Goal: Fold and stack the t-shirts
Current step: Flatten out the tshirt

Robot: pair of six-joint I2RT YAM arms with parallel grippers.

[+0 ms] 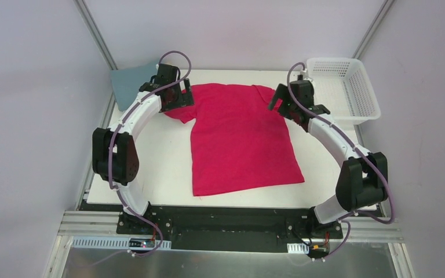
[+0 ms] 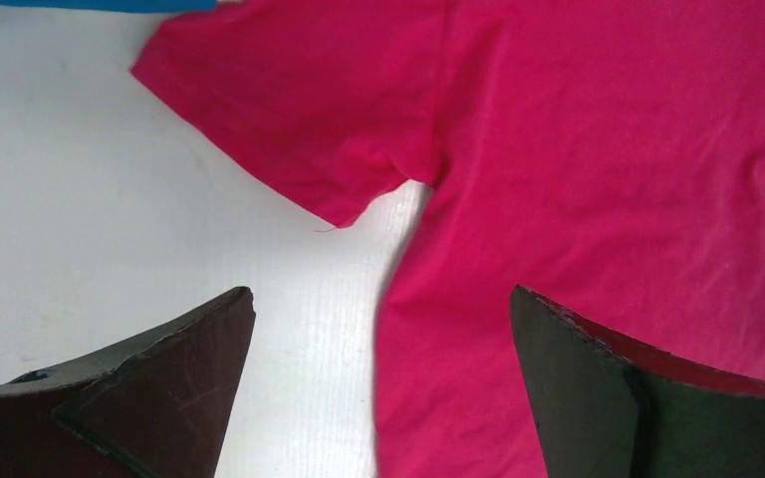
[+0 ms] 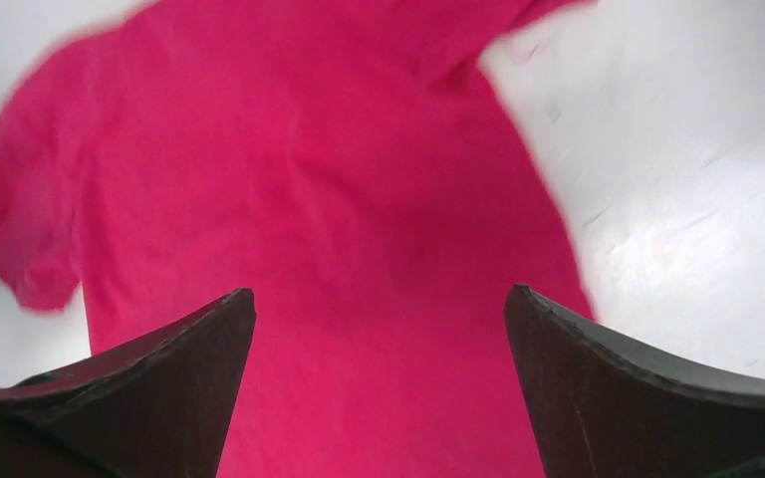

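Note:
A crimson-pink t-shirt [image 1: 237, 139] lies spread flat on the white table, collar end far, hem near. My left gripper [image 1: 177, 98] hovers over its left sleeve, open and empty. In the left wrist view the sleeve [image 2: 299, 119] and the body's left edge lie ahead of the gripper [image 2: 383, 304]. My right gripper [image 1: 279, 101] hovers over the shirt's right shoulder, open and empty. The right wrist view shows the shirt body [image 3: 339, 219] beneath the gripper [image 3: 379, 299]. A folded teal-grey shirt [image 1: 128, 81] lies at the far left corner; a blue strip [image 2: 110, 4] shows there.
A white mesh basket [image 1: 343, 87] stands at the far right of the table [image 1: 162, 162]. Grey walls and metal posts close in the sides. The arm bases sit on a black rail at the near edge.

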